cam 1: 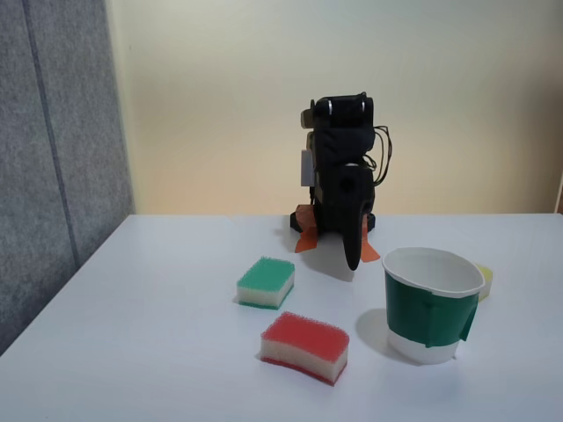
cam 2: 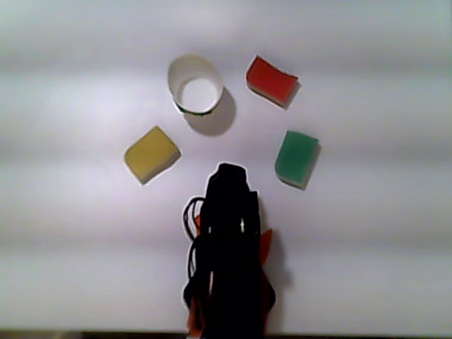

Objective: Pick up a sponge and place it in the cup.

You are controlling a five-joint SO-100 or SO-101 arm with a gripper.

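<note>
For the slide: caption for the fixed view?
Folded arm behind red sponge, green sponge and green-banded cup on white table.

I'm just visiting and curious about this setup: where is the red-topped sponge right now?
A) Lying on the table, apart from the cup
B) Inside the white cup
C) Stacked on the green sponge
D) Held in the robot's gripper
A: the red-topped sponge lies flat on the table, apart from the cup and the green sponge; the other view shows the cup's inside bare.
</note>
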